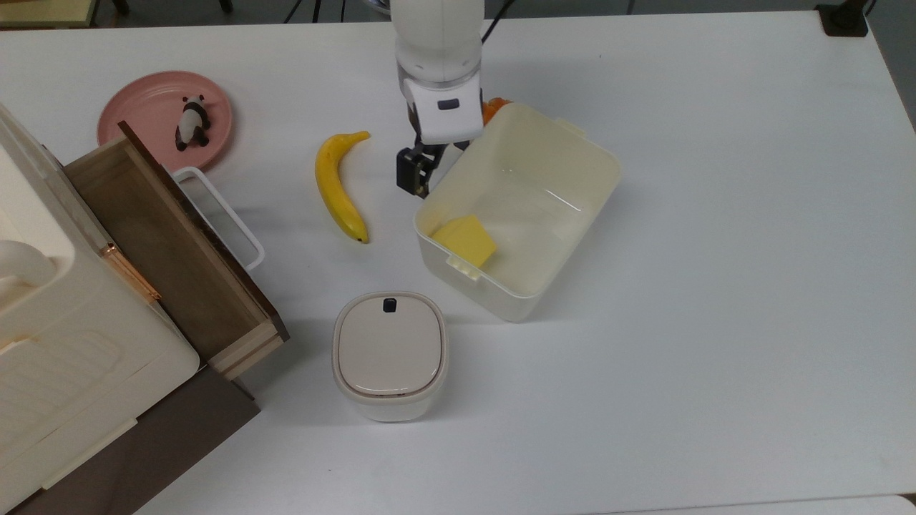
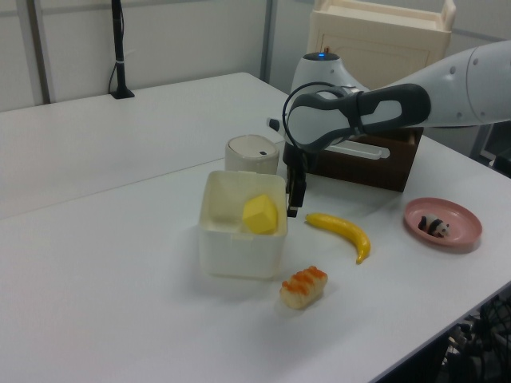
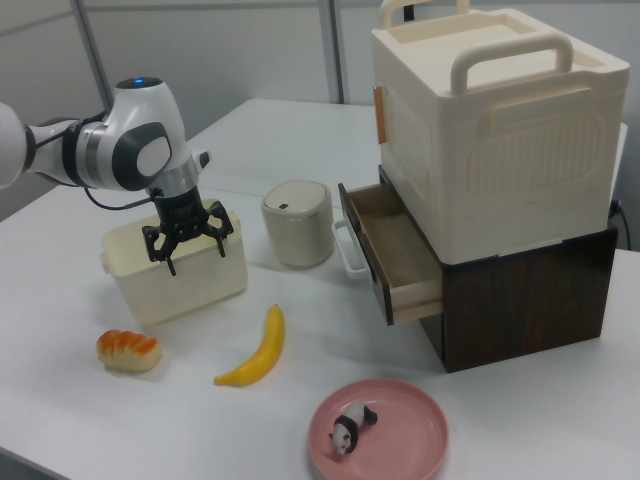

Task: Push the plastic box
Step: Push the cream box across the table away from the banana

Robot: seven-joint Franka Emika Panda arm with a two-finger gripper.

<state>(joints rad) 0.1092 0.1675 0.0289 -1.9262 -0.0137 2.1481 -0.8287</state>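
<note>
The gripper (image 1: 415, 174) is well above the table, fingers pressed together, and looks to be touching the box's (image 1: 572, 168) long wall on the top view's left. The box sits mid-table, between the banana (image 1: 336, 187) on the top view's left and open tabletop on the right.

To push it well, I'd say keep the fingers low against the wall and near its middle, so the box slides straight and doesn't swing round. The contact looks nearer one end, so some turning is likely. Go slowly; the tub seems light and could skid ahead.

Counting: one box, with one yellow block (image 1: 465, 242) inside it. One banana. One bread roll (image 2: 303, 286) just beside the box. One lidded bin (image 1: 390, 354). One pink plate (image 1: 143, 107) carrying one panda figure (image 1: 192, 121). One cabinet (image 3: 490, 130) with its drawer (image 1: 172, 243) pulled open.
</note>
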